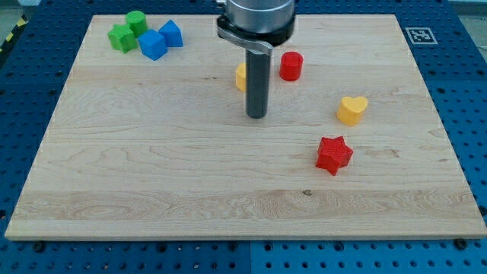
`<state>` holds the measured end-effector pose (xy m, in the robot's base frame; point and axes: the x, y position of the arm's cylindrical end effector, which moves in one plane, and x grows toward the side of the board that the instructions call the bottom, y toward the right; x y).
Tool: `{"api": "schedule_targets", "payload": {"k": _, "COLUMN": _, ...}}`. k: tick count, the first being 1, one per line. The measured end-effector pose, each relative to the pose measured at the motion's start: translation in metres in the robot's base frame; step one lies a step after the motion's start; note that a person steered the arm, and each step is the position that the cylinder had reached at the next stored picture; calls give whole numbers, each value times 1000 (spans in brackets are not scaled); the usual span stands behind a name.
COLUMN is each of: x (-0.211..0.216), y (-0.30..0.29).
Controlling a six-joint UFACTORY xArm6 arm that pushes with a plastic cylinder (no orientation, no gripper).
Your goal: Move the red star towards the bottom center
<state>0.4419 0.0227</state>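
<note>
The red star (333, 154) lies on the wooden board (152, 175), right of centre and in the lower half. My tip (256, 116) stands on the board near the middle, up and to the left of the red star, well apart from it. A yellow block (240, 77) is partly hidden behind the rod, just above the tip. A red cylinder (291, 66) sits to the rod's right. A yellow heart (351, 109) lies above and right of the red star.
At the view's top left is a cluster: a green star-like block (121, 37), a green cylinder (137, 21), and two blue blocks (152, 45) (171, 33). A marker tag (418, 35) sits at the board's top right corner.
</note>
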Motion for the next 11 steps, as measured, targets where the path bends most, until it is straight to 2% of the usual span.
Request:
{"api": "schedule_targets", "payload": {"k": 1, "x": 0, "y": 0}}
{"api": "schedule_targets", "payload": {"k": 2, "x": 7, "y": 29}}
{"api": "schedule_targets", "payload": {"k": 4, "x": 52, "y": 116}}
{"api": "schedule_targets", "payload": {"k": 5, "x": 54, "y": 135}}
{"api": "schedule_targets", "payload": {"k": 7, "x": 84, "y": 133}}
{"api": "schedule_targets", "payload": {"k": 8, "x": 90, "y": 107}}
{"api": "schedule_targets", "payload": {"k": 10, "x": 85, "y": 54}}
{"api": "schedule_targets", "payload": {"k": 11, "x": 61, "y": 48}}
